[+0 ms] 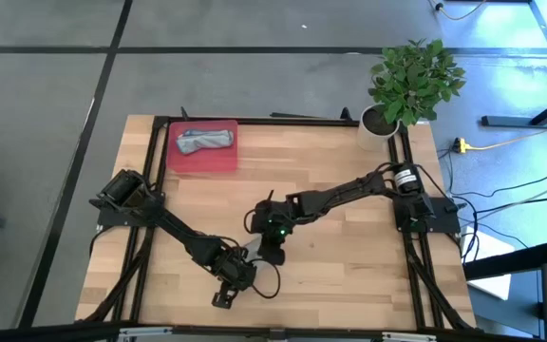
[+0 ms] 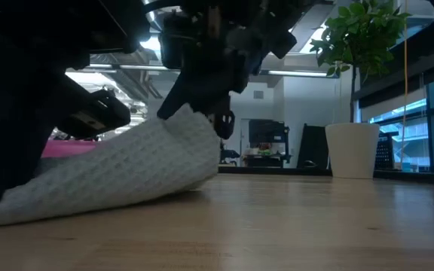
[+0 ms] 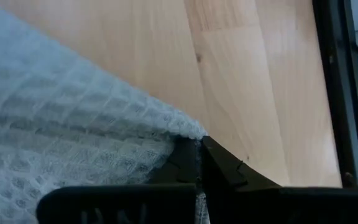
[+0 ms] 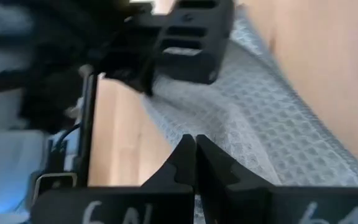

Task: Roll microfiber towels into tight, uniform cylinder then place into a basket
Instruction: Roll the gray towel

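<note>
From above I'm looking at a wooden table [image 1: 349,266] where the red basket [image 1: 202,157] at the far left corner is already holding one rolled grey towel [image 1: 205,141], while my left gripper [image 1: 238,269] and right gripper [image 1: 262,242] are meeting near the front middle. At table height the pale waffle towel [image 2: 119,177] is stretched loosely between them, one edge lifting, its long axis hard to tell. Through the wrists, both grippers are pinching this cloth with jaws closed, so I'm judging rolling has not begun and tight, even turns are still to come
</note>
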`<state>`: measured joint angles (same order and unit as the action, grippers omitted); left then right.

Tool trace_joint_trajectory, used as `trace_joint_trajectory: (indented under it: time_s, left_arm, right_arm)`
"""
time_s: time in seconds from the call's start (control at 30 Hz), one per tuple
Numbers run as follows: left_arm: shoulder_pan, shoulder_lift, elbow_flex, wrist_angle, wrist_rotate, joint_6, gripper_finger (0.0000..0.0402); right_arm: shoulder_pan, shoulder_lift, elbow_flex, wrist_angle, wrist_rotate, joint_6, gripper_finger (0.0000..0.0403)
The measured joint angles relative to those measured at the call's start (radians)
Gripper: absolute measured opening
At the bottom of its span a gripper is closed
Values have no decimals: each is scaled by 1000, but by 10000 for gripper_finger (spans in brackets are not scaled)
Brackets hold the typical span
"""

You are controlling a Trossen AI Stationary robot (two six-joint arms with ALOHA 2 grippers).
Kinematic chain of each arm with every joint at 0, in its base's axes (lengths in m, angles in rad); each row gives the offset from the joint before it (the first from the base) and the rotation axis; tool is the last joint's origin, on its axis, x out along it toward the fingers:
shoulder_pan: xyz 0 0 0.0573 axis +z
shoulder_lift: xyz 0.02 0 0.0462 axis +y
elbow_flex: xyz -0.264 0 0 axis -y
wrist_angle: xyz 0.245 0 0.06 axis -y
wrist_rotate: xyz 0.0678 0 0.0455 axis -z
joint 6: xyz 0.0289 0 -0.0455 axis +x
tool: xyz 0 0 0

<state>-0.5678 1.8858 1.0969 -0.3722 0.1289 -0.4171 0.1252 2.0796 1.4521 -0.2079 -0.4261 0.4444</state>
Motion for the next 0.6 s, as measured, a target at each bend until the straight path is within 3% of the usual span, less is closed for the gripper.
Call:
trace_joint_trajectory:
  time_s: [0.6]
  left_arm:
    - [-3, -1, -2, -6, -41, 5, 0]
  right_arm:
    - [-58, 34, 0, 108, 168, -32, 4]
